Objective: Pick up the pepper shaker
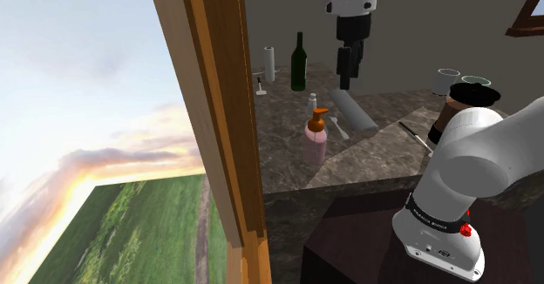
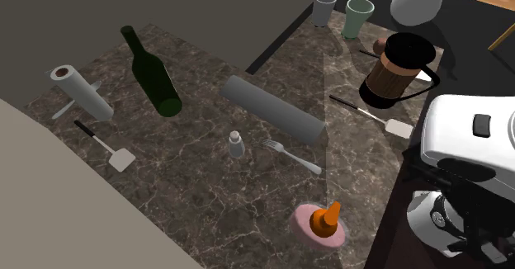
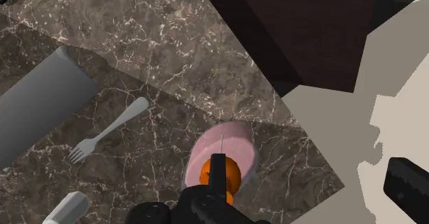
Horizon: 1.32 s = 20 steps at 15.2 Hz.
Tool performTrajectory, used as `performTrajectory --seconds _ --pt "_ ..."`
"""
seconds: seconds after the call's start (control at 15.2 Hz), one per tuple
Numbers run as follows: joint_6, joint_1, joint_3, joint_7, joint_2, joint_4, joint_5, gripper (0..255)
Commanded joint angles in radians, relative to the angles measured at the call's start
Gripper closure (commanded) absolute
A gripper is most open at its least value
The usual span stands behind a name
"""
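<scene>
The pepper shaker (image 2: 237,145) is a small pale grey bottle with a lighter cap, upright on the dark marble counter (image 2: 198,185). It stands between a grey cylinder (image 2: 272,108) and a pink soap dispenser (image 2: 320,222). In the shoulder view the shaker (image 1: 312,104) stands just behind the dispenser (image 1: 316,134). My gripper (image 1: 350,75) hangs high over the counter, above and to that view's right of the shaker. In the wrist view the gripper (image 3: 307,164) is open and holds nothing. The dispenser (image 3: 223,154) lies under one finger and the shaker (image 3: 65,209) is further off on that side.
A fork (image 2: 293,156) lies near the shaker. A dark green bottle (image 2: 151,71), a paper towel roll (image 2: 82,92) and a spatula (image 2: 107,148) are further off. A French press (image 2: 396,69) and two cups (image 2: 324,5) stand on the far side. A wooden frame (image 1: 218,108) borders the counter.
</scene>
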<state>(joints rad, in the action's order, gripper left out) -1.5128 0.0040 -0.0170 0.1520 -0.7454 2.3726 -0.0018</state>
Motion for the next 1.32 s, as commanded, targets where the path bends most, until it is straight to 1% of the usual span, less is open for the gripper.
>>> performTrajectory --seconds 0.0,0.4,0.73,0.99,1.25 --pt "0.0 0.0 0.0 0.0 0.0 0.0 0.0 0" --pt "-0.193 -0.027 -0.097 0.134 0.08 0.061 -0.076 0" --pt "-0.359 -0.043 -0.179 0.242 0.19 0.07 -0.117 0" --pt "-0.488 -0.047 -0.244 0.331 0.302 0.049 -0.129 0" --pt "-0.607 -0.044 -0.308 0.428 0.43 0.004 -0.113 0"
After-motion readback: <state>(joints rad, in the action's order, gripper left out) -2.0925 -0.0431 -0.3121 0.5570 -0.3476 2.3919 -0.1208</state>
